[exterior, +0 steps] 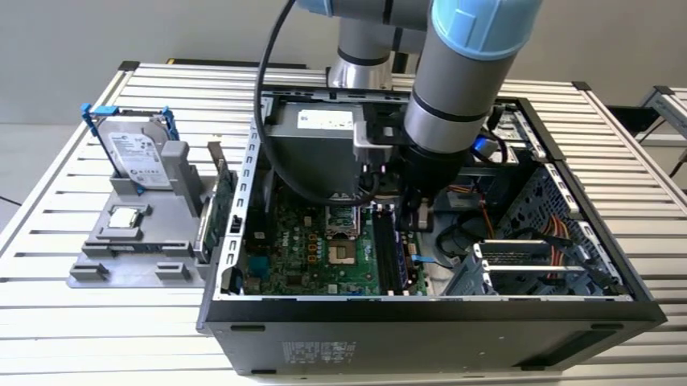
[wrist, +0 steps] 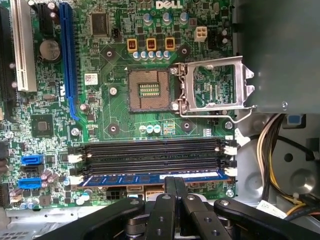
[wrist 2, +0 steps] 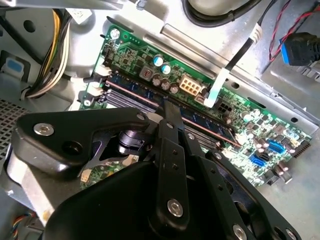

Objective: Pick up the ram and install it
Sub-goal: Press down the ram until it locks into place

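The ram (wrist: 150, 178) is a long thin blue-edged strip that sits in the outermost of the memory slots on the green motherboard (wrist: 115, 107), inside the open computer case (exterior: 429, 318). In the second wrist view the ram (wrist 2: 202, 126) runs slanted across the board. My gripper (wrist: 175, 182) is over the middle of the strip, with its black fingers (wrist: 169, 192) pressed together and turned across the strip's length. Nothing is held between them. I cannot tell whether the tips touch the strip's top edge. The exterior view shows my gripper (exterior: 414, 215) low inside the case, above the slots.
Three empty black memory slots (wrist: 150, 155) lie beside the ram, and the processor socket (wrist: 149, 90) has its metal lid (wrist: 215, 85) open. Bundled cables (wrist: 280, 150) and the power supply (exterior: 322, 129) crowd the case. Outside it, a grey fixture (exterior: 129, 249) holds a hard drive (exterior: 140, 157).
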Robot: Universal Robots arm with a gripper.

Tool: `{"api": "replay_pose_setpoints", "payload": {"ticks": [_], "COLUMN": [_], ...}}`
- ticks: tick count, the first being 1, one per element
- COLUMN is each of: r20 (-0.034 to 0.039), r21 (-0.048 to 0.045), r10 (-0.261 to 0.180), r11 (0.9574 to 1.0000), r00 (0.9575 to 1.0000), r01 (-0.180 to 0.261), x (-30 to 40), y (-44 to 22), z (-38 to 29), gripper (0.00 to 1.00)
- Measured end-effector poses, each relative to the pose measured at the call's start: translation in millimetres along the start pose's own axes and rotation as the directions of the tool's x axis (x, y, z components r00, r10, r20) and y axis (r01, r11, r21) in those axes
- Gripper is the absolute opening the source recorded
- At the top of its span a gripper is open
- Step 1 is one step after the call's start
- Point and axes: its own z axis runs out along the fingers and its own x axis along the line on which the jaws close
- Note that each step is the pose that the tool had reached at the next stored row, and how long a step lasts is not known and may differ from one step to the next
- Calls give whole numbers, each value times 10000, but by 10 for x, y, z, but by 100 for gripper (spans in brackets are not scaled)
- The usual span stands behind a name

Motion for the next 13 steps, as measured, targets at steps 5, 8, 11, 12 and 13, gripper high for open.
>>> {"api": "replay_pose_setpoints", "payload": {"ticks": [5,8,11,12,13], "r20": [-3,-2,-12,-11,-8], "r21": [-20,-21,-23,-23,-22], "r10": [1,0,0,0,0], "r11": [10000,10000,10000,10000,10000], "r00": [10000,10000,10000,10000,10000], "r01": [-1,0,0,0,0], "x": [2,3,4,5,4], "y": [-4,-4,-4,-4,-4], "z": [44,78,104,107,108], "gripper": [0,0,0,0,0]}}
